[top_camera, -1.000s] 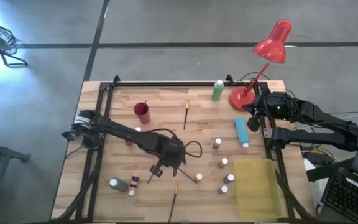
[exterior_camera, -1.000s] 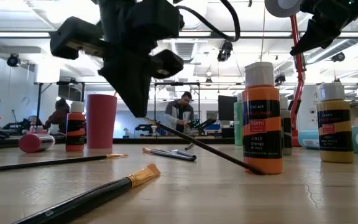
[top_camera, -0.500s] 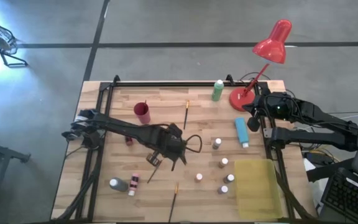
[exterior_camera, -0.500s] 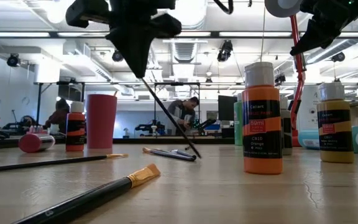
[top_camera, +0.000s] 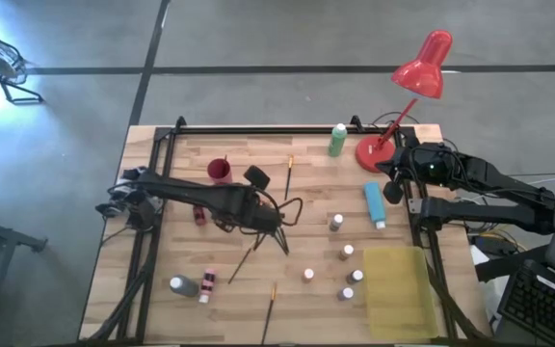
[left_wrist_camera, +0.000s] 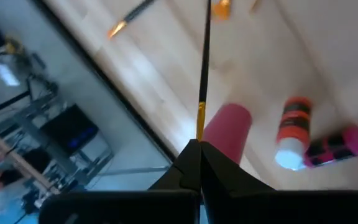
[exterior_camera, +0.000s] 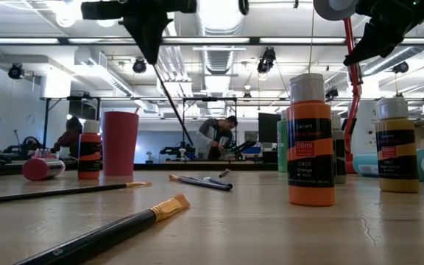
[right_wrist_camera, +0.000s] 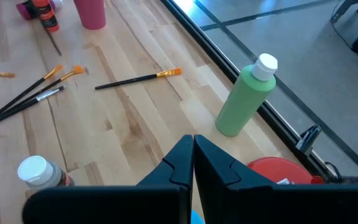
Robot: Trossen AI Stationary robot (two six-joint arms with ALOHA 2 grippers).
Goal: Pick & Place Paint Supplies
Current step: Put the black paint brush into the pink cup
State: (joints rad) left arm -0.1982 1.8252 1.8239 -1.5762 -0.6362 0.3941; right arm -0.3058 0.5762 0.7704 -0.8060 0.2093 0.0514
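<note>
Left fingers pinching paintbrush, seemingly airborne

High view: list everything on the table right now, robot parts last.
Small paint bottles: eight, mixed colours; five right of centre, three on the left side.
Green bottle: one, upright at the back edge.
Blue bottle: one, lying right of centre.
Paintbrushes: at least three lying, dark-handled, mid-table and front.
Cup: one, red, back left.
Desk lamp: one, red, back right corner.
Tray: one, yellow, front right.
Left gripper: fingers shut on held paintbrush, above table centre.
Right gripper: fingers shut, empty, right edge by the lamp.
</note>
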